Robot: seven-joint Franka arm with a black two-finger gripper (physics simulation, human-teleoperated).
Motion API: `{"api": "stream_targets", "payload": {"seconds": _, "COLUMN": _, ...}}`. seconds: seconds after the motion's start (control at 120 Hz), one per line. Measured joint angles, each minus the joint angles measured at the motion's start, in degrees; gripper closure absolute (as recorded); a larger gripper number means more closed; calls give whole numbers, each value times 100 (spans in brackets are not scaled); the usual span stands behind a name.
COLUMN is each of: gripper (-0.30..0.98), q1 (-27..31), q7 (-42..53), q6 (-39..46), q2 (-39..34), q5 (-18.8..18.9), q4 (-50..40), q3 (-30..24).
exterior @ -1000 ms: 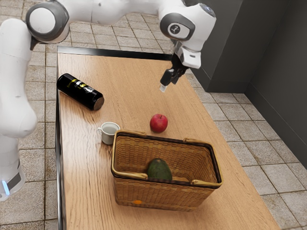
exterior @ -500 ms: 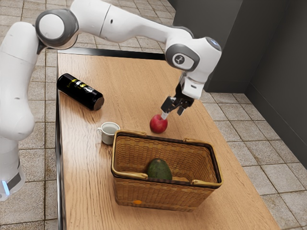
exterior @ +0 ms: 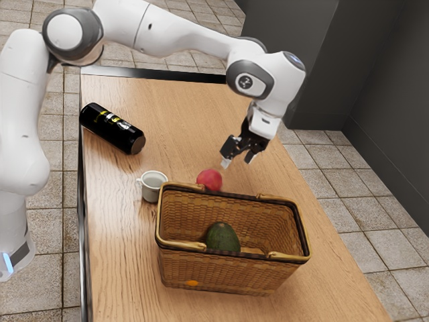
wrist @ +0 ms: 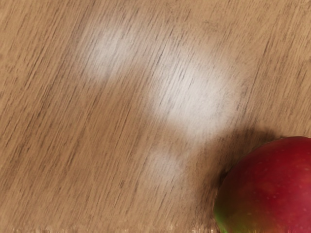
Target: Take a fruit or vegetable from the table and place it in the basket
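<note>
Gripper open and empty, fingers apart, right of frame centre. Apple sits lower left of it, beside the basket. Judged firm, fairly light, smooth, likely to roll; best gripped across its widest part, with moderate squeeze.

In the exterior view I see a black bottle, which is lying on its side. It has yellow and white marks on it, and its flat round end is turned toward a small pale cup. This cup stands upright, apart from the bottle, and its handle points to the exterior view's left. Around and below I see the floor, made of light tiles with darker lines between them. At the exterior view's right there rises a dark grey wall
</note>
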Motion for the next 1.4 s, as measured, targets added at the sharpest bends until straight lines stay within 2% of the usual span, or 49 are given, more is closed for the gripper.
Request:
{"api": "stream_targets", "payload": {"seconds": 0.367, "gripper": 0, "q1": 263, "q7": 32, "q6": -105, "q2": 4, "q5": 1, "q4": -12, "q3": -185}}
{"api": "stream_targets", "payload": {"seconds": 0.492, "gripper": 0, "q1": 574, "q7": 45, "q6": -140, "q2": 9, "q5": 2, "q4": -115, "q3": -392}}
{"api": "stream_targets", "payload": {"seconds": 0.625, "gripper": 0, "q1": 1163, "q7": 99, "q6": -133, "q2": -4, "q5": 8, "q4": -438, "q3": -487}}
{"api": "stream_targets", "payload": {"seconds": 0.792, "gripper": 0, "q1": 1491, "q7": 238, "q6": -2, "q2": -9, "q5": 2, "q4": -969, "q3": -501}}
{"api": "stream_targets", "payload": {"seconds": 1.0, "gripper": 0, "q1": 1546, "q7": 336, "q6": 88, "q2": -4, "q5": -69, "q4": -1114, "q3": -542}}
{"api": "stream_targets", "payload": {"seconds": 1.183, "gripper": 0, "q1": 1559, "q7": 325, "q6": 43, "q2": 8, "q5": -82, "q4": -1199, "q3": -987}}
{"api": "stream_targets", "payload": {"seconds": 1.4, "gripper": 0, "q1": 1557, "q7": 281, "q6": -10, "q2": 10, "q5": -84, "q4": -1284, "q3": -1059}}
